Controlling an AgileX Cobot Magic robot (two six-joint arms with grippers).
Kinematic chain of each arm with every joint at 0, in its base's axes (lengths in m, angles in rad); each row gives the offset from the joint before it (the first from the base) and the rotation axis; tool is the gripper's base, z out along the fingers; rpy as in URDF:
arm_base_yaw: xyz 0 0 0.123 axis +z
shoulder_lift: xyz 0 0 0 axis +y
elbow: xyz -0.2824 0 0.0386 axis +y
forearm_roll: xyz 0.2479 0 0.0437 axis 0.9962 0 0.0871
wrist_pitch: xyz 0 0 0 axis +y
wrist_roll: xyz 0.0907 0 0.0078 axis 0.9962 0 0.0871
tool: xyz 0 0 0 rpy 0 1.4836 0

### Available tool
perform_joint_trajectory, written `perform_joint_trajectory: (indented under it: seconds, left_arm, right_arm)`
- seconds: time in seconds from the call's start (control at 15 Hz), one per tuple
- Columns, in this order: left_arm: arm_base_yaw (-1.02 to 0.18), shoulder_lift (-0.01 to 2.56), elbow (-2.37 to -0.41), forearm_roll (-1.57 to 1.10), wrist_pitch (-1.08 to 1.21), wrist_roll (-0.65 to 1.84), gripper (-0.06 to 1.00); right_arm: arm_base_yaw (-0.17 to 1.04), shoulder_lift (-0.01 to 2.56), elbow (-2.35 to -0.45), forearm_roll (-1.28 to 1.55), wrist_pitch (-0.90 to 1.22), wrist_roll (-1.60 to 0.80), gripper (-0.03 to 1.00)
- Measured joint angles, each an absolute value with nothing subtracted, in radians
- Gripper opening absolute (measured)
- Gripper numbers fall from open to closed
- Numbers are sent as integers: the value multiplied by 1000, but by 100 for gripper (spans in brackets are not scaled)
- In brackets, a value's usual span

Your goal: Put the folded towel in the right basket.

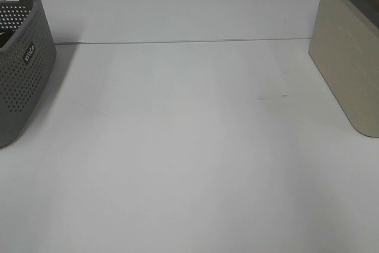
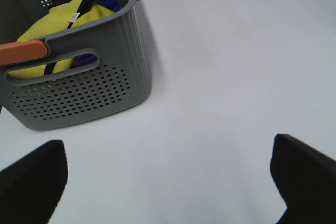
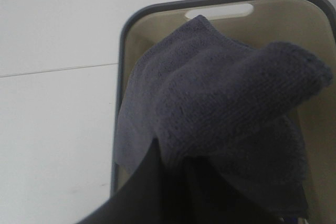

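Right wrist view | towel [image 3: 226, 103] is clamped in right gripper [image 3: 176, 182], bunched just ahead of it | basket [image 3: 119, 77] is seen directly beneath, towel held over its opening, not yet released | left gripper [image 2: 168, 182] is spread wide, empty, near grey basket [image 2: 79, 93]

Grey perforated basket [image 2: 79, 95], yellow cloth [image 2: 42, 35] inside, white table [image 1: 189, 158].

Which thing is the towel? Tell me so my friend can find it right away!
Look at the white table, then at the beige basket on its right side. The towel is the fuzzy dark grey-blue cloth bunched over that basket's opening. Unlike the yellow bundle in the holey grey basket, it is dark and plain.
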State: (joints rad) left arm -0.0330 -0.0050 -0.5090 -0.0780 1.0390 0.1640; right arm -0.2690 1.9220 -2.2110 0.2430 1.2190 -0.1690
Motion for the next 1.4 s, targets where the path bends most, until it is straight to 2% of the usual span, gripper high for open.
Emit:
perform_joint_trajectory:
  seconds: [0.27,0.4,0.53,0.67,0.73,0.8,1.0,1.27,1.4]
  left_arm:
    - [-33,-5,-509,-78,1039,164,99]
    - [-33,-5,-509,-78,1039,164,99]
    - [-33,-5,-509,-78,1039,164,99]
    - [-33,-5,-509,-78,1039,164,99]
    - [-33,-5,-509,-78,1039,164,99]
    - [-33,-5,-509,-78,1039,164,99]
    - [-33,-5,-509,-78,1039,164,99]
    - [-33,-5,-509,-78,1039,164,99]
    - [-33,-5,-509,-78,1039,164,99]
  right_arm:
    - [-349,1952,-2141,282,1219,-171,4]
    - [-348,1995,-2135,291,1221,-162,10]
    - [-348,2029,-2132,291,1221,-127,31]
    - [-348,2038,-2132,290,1221,-100,63]
    - [-348,2035,-2132,292,1221,-99,75]
    - [-342,2026,-2132,300,1221,-98,79]
    - [-254,1984,-2132,301,1218,-77,83]
    - [-35,1925,-2132,256,1218,-28,83]
    - [37,1901,-2132,200,1219,-8,83]
